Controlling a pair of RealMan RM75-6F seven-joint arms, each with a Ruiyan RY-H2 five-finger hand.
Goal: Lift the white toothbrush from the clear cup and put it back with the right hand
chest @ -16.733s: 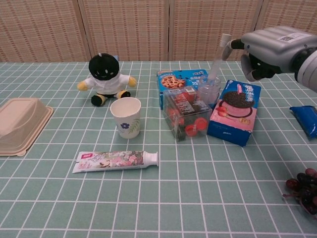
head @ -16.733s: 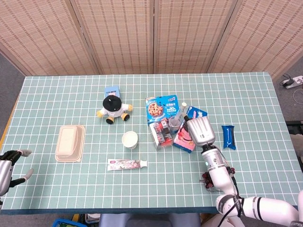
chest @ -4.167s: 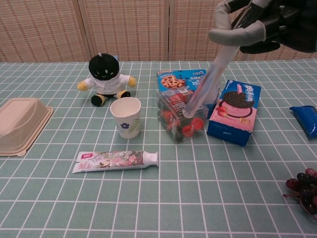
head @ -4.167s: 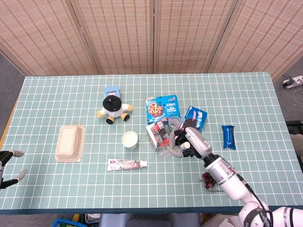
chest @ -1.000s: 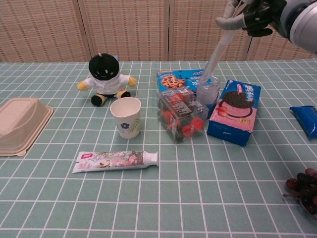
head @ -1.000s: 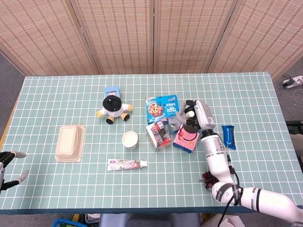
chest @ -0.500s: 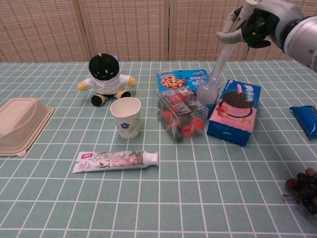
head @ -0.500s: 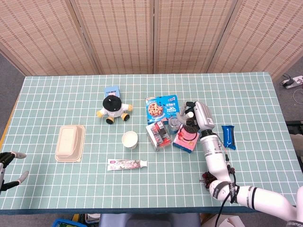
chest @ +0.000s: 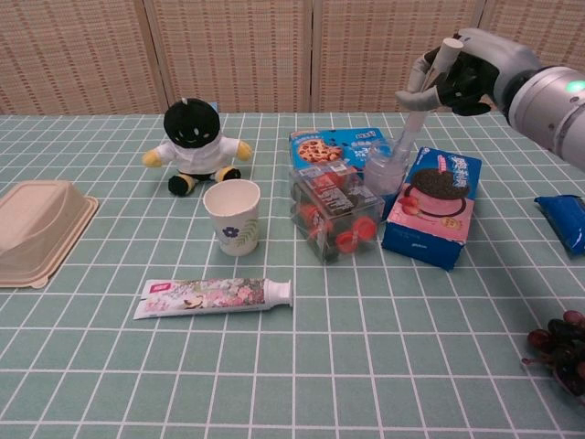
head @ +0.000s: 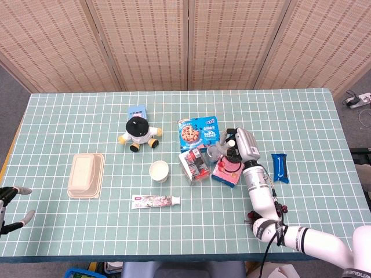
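Gripping slim white toothbrush (chest: pixel 422 108) in clear cup (chest: pixel 385 170).

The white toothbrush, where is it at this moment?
In the chest view the white toothbrush is right of centre, held by the right robot hand, its lower end in the clear cup beside the pink cookie box.

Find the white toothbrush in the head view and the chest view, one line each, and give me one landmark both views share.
Head view: the white toothbrush shows right of centre, mostly hidden by the right robot hand, above the clear cup.
Chest view: upper right, slanting from the robot hand down into the cup, between the cookie box and the pink Oreo box.
Shared landmark: the pink Oreo box, right of the cup.
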